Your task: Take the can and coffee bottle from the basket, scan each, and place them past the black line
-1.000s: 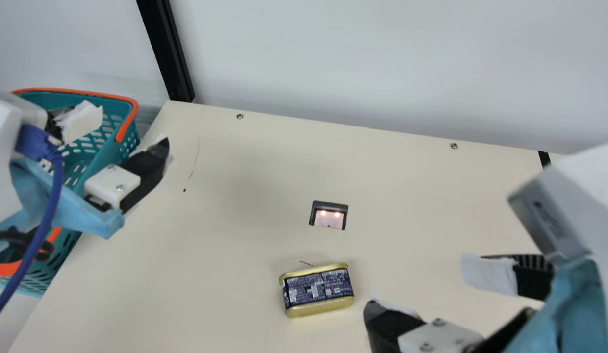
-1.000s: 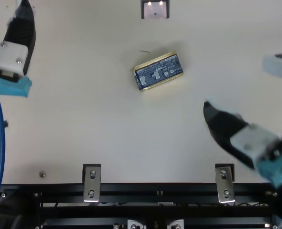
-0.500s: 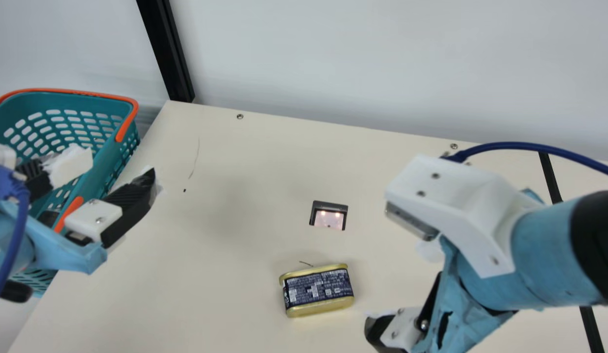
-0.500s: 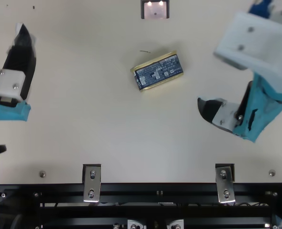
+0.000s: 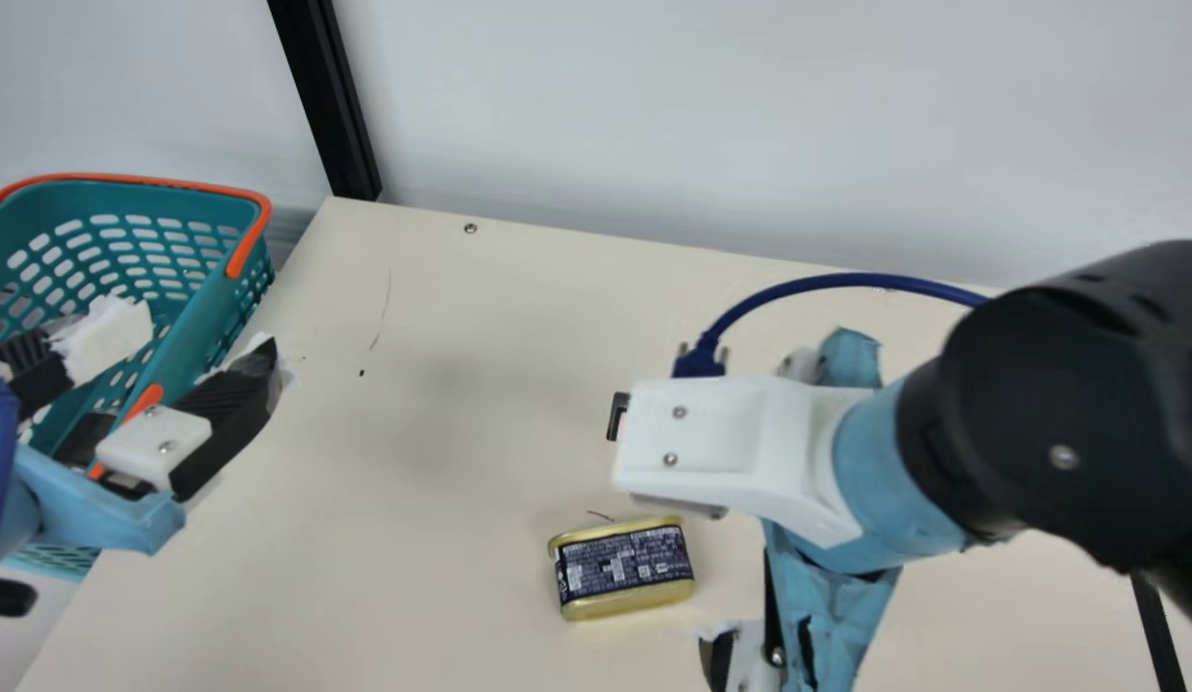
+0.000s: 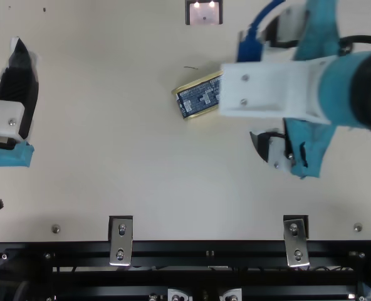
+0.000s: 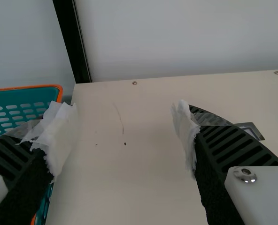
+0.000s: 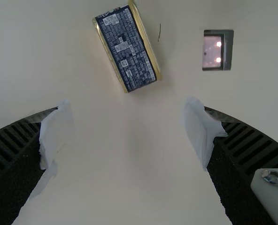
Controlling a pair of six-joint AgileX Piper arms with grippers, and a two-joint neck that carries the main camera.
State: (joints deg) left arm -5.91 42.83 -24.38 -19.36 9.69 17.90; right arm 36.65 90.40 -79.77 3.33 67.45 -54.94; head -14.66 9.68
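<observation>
Can is just sitting on the table near the scanner. Right gripper is beside it, 2 fingers spread apart. Left gripper is over by the basket, its 2 fingers wide apart too.

Right arm masks most of scanner in the main view.
Blurred across its dark joint, the arm also covers one end of the can in the top view and a stretch of the black line in the main view, where the right pincer is partly hidden and cut by the bottom edge. The left pincer screens part of the basket, itself cropped at the left edge, and in its own wrist view one finger overlaps the scanner. The top view's upper edge trims the scanner; fine print on the can is too small to read in the main view.
</observation>
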